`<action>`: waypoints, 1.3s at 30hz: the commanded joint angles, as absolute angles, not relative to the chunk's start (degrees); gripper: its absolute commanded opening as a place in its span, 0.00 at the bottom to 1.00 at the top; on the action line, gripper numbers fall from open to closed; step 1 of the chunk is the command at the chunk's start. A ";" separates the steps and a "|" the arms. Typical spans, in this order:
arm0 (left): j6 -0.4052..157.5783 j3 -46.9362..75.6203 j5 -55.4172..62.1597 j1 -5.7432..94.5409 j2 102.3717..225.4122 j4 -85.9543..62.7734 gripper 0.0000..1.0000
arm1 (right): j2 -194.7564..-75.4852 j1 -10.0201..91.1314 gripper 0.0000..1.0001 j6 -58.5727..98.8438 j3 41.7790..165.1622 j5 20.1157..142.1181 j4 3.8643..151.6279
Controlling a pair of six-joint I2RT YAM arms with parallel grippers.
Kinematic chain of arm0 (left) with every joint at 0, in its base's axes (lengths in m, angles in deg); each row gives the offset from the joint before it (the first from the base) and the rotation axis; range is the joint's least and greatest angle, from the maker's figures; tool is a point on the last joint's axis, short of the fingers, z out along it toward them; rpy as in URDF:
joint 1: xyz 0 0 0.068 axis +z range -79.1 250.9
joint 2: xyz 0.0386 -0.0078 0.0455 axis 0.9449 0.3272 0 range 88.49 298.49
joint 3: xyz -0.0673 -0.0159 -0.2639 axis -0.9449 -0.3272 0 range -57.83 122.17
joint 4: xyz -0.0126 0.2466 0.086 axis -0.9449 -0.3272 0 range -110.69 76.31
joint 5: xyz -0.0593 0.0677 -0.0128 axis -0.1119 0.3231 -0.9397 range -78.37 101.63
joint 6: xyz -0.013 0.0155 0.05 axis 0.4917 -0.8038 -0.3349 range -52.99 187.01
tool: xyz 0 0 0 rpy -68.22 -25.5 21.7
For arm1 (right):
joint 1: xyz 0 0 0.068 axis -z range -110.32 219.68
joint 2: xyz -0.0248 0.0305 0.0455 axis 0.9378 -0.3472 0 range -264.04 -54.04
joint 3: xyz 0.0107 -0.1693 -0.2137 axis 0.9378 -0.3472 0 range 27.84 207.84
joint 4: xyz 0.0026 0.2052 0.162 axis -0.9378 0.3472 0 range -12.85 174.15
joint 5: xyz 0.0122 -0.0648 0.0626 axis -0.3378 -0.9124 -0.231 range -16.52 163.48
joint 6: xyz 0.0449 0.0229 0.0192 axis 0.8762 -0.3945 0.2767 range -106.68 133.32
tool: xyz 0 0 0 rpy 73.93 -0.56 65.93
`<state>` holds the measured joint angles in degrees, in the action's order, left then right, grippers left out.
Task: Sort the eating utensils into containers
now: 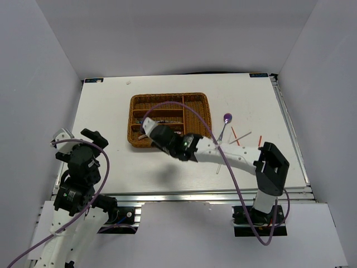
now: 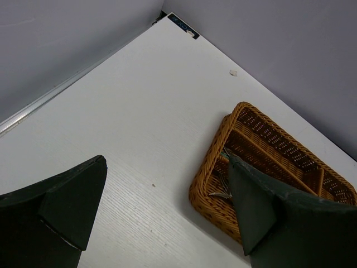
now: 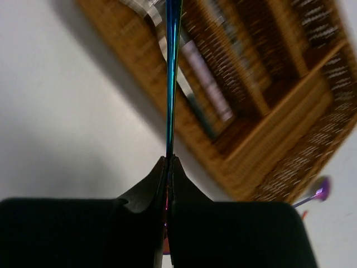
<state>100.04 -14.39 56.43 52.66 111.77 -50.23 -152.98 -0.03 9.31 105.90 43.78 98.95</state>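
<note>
My right gripper [image 3: 169,159] is clenched on a thin iridescent blue-green utensil [image 3: 172,84], held edge-on over the middle of the near edge of the wicker cutlery tray [image 3: 262,148]. My left gripper [image 2: 166,162] hangs spread wide and empty, left of the tray. A purple-bowled spoon [image 1: 227,118] lies right of the tray.

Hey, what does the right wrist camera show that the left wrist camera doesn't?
Only the right wrist view: the right fingers shut on a thin iridescent utensil seen edge-on, and a purple spoon lying off to the right.
Only the left wrist view: the left fingers wide open and empty, plus a small white scrap and a dark label near the far corner.
Both: the wicker tray and the white table.
</note>
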 commanded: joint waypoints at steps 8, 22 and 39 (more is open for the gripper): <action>98.91 -14.76 54.52 52.44 112.22 -49.29 0.98 | -169.76 15.36 0.00 -25.60 133.19 54.04 92.01; 96.89 -15.20 49.52 52.44 114.33 -47.44 0.98 | -191.14 25.47 0.00 -47.23 148.39 59.40 69.06; 96.71 -15.20 49.34 52.35 112.39 -47.36 0.98 | -193.17 27.14 0.09 -49.18 143.05 65.04 67.73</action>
<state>97.40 -15.02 49.89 52.66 112.69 -47.93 -196.91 26.88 -49.40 142.29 63.63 68.62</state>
